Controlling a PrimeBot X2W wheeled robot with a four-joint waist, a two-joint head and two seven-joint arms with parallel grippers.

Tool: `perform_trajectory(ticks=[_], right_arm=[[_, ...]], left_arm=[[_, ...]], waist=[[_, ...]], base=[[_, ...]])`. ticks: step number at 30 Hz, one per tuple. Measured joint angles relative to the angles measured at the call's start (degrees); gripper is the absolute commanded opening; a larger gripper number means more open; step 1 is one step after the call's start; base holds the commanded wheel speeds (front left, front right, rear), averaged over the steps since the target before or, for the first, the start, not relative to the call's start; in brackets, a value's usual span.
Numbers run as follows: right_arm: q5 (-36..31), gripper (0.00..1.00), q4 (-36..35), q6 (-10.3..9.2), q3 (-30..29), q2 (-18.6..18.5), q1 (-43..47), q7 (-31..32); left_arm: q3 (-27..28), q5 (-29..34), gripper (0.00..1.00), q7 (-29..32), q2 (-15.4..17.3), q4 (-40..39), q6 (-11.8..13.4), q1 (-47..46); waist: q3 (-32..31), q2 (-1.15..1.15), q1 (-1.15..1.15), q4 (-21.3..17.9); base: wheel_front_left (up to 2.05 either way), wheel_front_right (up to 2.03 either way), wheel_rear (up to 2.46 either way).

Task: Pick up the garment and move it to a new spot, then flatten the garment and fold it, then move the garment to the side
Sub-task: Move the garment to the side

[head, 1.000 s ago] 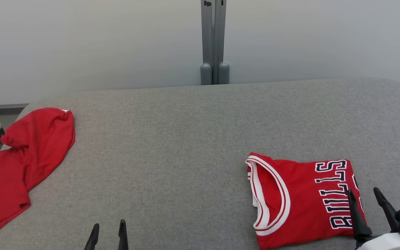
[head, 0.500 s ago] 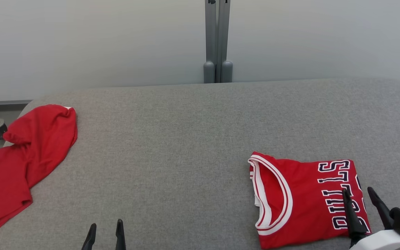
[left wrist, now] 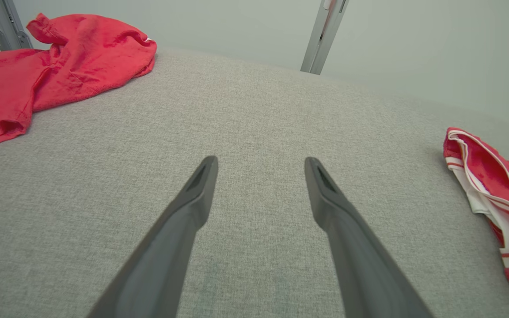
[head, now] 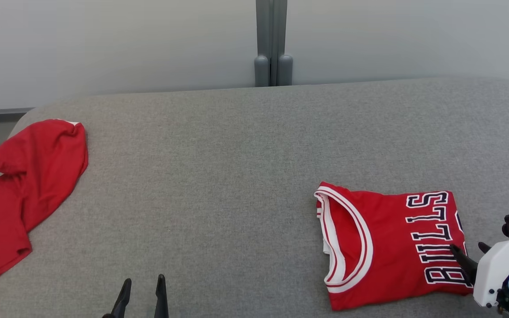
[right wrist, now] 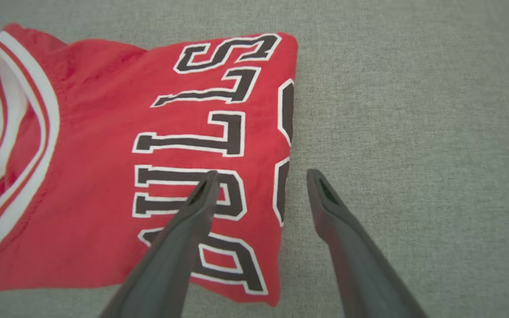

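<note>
Right gripper (right wrist: pixel 262 173) jaws wide, empty, one finger over the folded Bulls jersey (right wrist: pixel 148 154), the other over the bare grey padded table (head: pixel 219 176). Jersey lies at 4 o'clock in head view. Left gripper (left wrist: pixel 260 159) wide, empty, 7 o'clock. Crumpled red shirt (head: pixel 24 185) at 9 o'clock.

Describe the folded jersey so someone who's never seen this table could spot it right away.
Start at the grey padded table and look to its near right. The folded jersey lies flat there. Unlike the plain crumpled red garment at the left edge, it shows white-striped neck trim and dark BULLS lettering.
</note>
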Motion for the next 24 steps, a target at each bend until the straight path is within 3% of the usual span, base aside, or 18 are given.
perform_trajectory(ticks=[12, 13, 14, 24], right_arm=[[2.7, 1.0, 9.6, 0.0, -1.2, 3.8, -6.5, 4.1], [3.2, 0.6, 9.9, 0.0, -1.4, 3.9, -6.8, 4.2], [3.5, 0.0, 10.2, 0.0, -1.8, 3.9, -7.3, 3.7], [-0.2, 0.0, 10.4, 0.03, -2.9, 0.3, -15.5, -4.2]], left_arm=[[-0.4, 0.1, 1.0, 0.0, 0.0, 0.3, -0.3, -2.4], [-0.4, 0.1, 1.0, 0.0, 0.0, 0.3, -0.3, -2.5], [-0.4, 0.1, 1.0, 0.0, 0.0, 0.3, -0.3, -2.6], [-0.9, 0.1, 1.0, 0.0, 0.0, -1.0, -0.3, -5.6]], waist=[[3.3, 0.0, 0.0, 2.5], [3.5, 0.0, 0.0, 2.6], [3.7, 0.0, 0.0, 2.7], [7.3, 0.0, 0.0, 0.6]], base=[[0.0, 0.0, 0.0], [0.0, 0.0, 0.0], [0.0, 0.0, 0.0], [0.0, 0.0, 0.0]])
